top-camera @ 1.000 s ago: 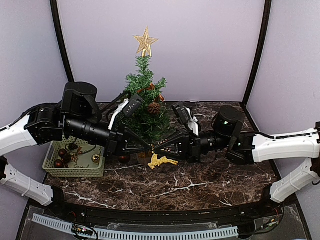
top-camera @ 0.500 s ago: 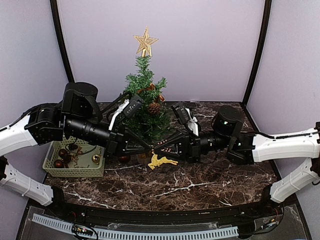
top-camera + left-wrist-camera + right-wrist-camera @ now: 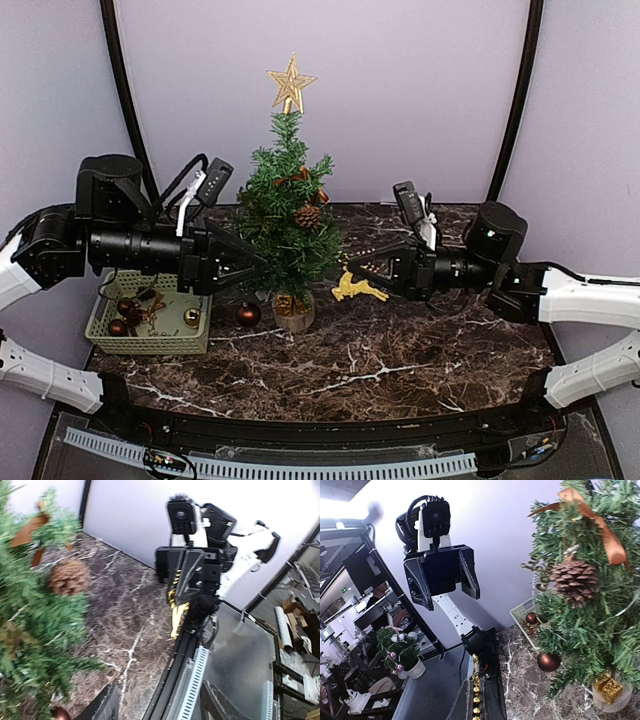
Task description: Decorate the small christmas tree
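Small christmas tree (image 3: 288, 215), a miniature dark-green bristly fir on a round pale wooden stump, stands upright near the middle of the dark marble-patterned table (image 3: 400, 370), between my two arms; it already carries a glittery gold star (image 3: 291, 82) on top, a brown pine cone (image 3: 307, 215), a copper ribbon bow (image 3: 297, 177) and a dark red bauble (image 3: 247, 314) low at its left side. My right gripper (image 3: 378, 272) is pinching a flat glittery gold reindeer ornament (image 3: 358, 288), held in the air just right of the lower branches and clear of the tabletop; my left gripper (image 3: 260, 265) hovers at the tree's left flank with its fingers spread and nothing between them; the pale green plastic basket (image 3: 100, 325) of spare ornaments sits below that arm at the table's left edge. I judge the step in hand to be hanging the reindeer; nothing shows it hooked on yet. The next move, as I see it, calls for easing the right gripper toward a free branch on the right side of the small christmas tree and getting the ornament's loop over a twig before letting go; I cannot make out the loop itself, so I would go slowly; the light tree could tip if I push into it.
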`<move>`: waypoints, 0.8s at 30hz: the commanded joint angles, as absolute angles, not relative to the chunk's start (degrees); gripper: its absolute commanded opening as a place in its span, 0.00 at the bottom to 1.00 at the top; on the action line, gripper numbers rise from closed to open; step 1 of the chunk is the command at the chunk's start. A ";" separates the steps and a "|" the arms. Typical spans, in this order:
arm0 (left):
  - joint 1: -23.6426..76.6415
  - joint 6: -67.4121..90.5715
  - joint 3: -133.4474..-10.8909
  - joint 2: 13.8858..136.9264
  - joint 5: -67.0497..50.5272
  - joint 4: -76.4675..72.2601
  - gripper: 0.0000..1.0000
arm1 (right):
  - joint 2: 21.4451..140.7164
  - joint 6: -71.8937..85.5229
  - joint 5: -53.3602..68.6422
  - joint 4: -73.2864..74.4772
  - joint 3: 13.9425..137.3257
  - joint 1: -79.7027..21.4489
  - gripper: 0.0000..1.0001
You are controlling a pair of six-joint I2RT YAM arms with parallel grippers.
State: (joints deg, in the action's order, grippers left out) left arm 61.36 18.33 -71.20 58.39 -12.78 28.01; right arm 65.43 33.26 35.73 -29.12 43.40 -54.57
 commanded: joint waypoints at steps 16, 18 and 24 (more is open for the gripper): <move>48.07 22.16 -69.79 57.49 -8.50 20.07 0.61 | 71.96 34.60 32.18 -17.63 59.58 -51.79 0.00; 47.81 21.48 -70.07 58.26 -10.47 18.13 0.61 | 72.98 35.39 32.90 -18.93 59.92 -51.85 0.00; 47.17 21.22 -70.86 60.57 -11.22 17.69 0.58 | 75.33 37.63 34.35 -23.84 57.08 -53.94 0.00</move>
